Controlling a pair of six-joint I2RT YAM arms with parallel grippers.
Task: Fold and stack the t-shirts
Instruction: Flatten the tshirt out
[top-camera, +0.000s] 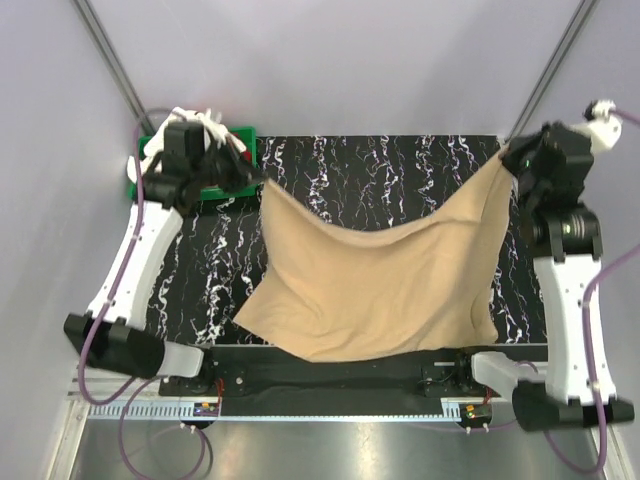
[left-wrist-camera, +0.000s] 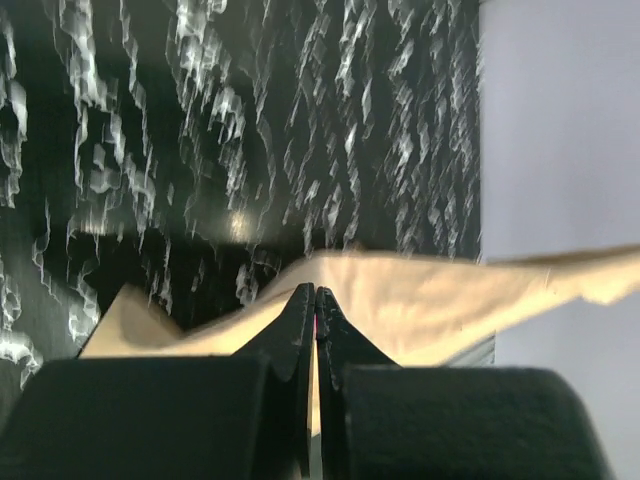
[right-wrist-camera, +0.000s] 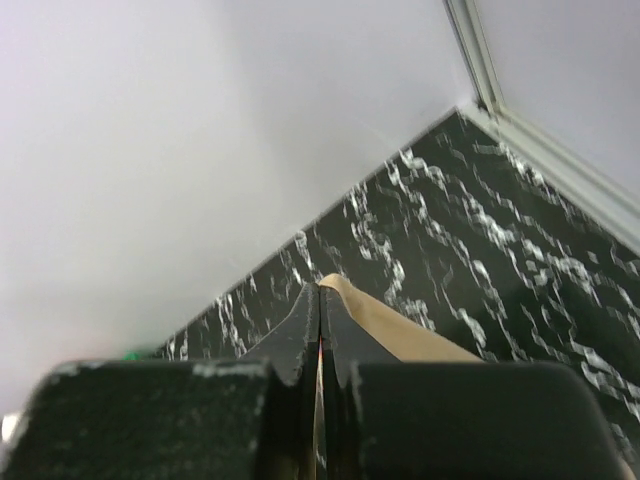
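While the tan t-shirt (top-camera: 380, 280) hung stretched between the two arms, its upper edge sagged in a shallow curve across the middle and its lower part hung mostly smooth over the black marbled surface (top-camera: 380, 165) toward the near edge. The left hand (top-camera: 252, 172) was pinched fully closed on one upper corner. The left wrist view showed the fingers (left-wrist-camera: 300, 320) pressed together with cloth running out from between them. The right hand (top-camera: 508, 155) was likewise clamped tight on the opposite corner, with a strip of tan fabric leaving its tips in the right wrist view.

Assessment: the step in hand appeared to be spreading the garment flat ahead of the first fold, so the task looked to be at an early stage.

Recommended practice: keep both grips closed and hold the two corners level. Draw them slightly apart to take out the sag, then lower them together toward the far side so that the cloth is laid down smoothly from the near edge back.

Risk noted: the lower left portion might trap a crease unless tension were even.
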